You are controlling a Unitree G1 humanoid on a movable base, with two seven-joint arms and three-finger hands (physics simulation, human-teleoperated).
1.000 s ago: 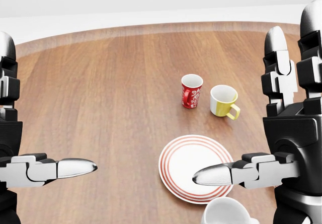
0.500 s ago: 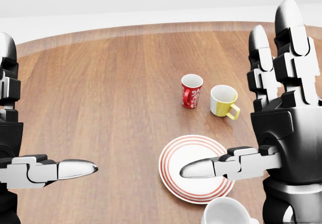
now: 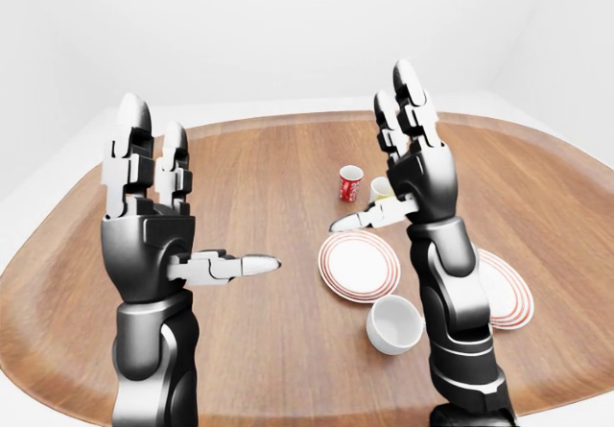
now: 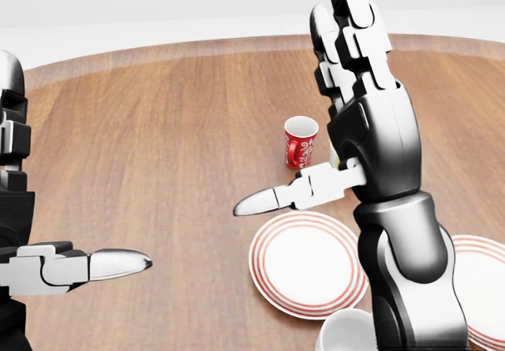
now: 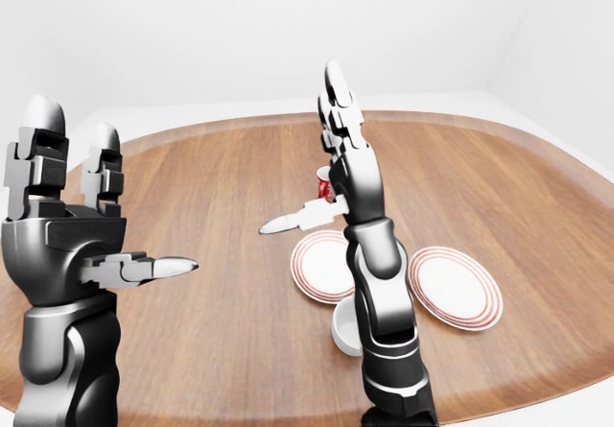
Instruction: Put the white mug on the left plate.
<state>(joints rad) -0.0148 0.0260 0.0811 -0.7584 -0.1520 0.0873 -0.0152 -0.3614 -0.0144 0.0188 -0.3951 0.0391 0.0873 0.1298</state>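
wooden table [image 3: 269, 350], white mug [image 3: 394, 323], left plate [image 3: 359, 266]

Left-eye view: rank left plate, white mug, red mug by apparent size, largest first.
1. left plate
2. white mug
3. red mug

The red mug sits farther up the table, so distance from the camera may shrink it; true mug sizes are unsure.

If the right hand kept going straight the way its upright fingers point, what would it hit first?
Probably nothing. The right hand is open with its fingers pointing upward, above the table, toward the blank white wall. The way looks free as far as the left-eye view shows, though depth is uncertain.
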